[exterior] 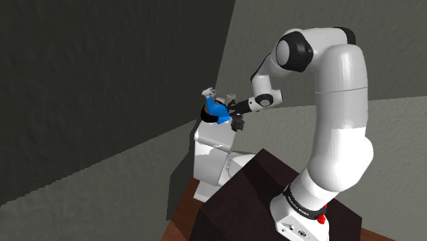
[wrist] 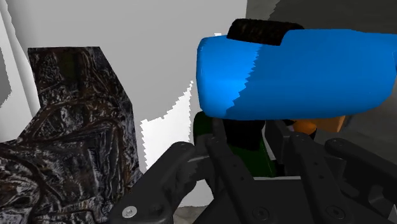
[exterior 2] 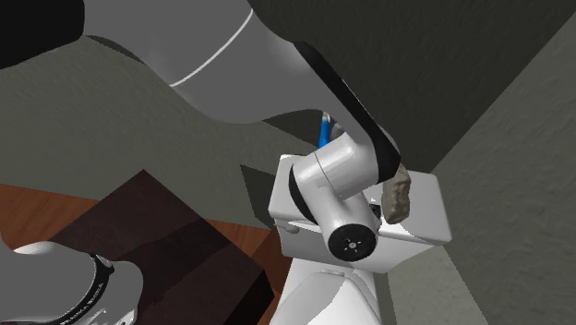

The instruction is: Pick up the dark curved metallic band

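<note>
1. I am looking along the jaws at the lid of a white toilet tank, which is carrying everything here. The arm is reaching over the lid.
2. The dark curved metallic band is standing on that lid, between the jaws. I cannot tell which edge of the lid it is nearest.
3. I am judging the pickup as not yet done: the approach is made, and the band is not yet lifted.
4. I cannot tell whether the jaws are apart or together, because their black linkages are crowding the wrist view.
5. The band is reading as a near-black, curved strip.
6. A smooth, rounded blue object with a black cap is sitting straight ahead of the jaws, and I am expecting to lift the band.
</note>
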{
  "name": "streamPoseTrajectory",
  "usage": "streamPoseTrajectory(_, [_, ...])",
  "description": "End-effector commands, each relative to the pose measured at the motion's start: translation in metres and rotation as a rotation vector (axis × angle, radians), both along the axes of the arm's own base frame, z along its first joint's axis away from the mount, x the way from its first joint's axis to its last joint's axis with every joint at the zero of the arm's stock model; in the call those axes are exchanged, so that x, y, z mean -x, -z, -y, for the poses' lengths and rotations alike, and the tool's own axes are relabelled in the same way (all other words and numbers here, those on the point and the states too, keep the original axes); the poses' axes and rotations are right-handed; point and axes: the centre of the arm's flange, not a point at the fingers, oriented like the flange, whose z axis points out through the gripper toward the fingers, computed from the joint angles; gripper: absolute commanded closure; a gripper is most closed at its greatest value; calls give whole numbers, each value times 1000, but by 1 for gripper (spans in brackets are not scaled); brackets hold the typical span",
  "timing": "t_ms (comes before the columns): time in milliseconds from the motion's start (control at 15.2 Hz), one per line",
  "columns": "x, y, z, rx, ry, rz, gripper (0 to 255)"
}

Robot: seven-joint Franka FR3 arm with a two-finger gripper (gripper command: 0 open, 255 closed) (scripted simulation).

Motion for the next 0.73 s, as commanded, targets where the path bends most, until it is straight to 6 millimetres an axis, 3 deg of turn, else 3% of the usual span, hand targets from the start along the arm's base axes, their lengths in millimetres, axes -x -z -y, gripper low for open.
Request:
streamPoseTrajectory(0, [-1, -11, -1, -1, -1, 2, 255])
streamPoseTrajectory(528, [-1, -54, -1, -1, -1, 2, 255])
streamPoseTrajectory(660, [-1, -54, -1, -1, -1, 2, 255])
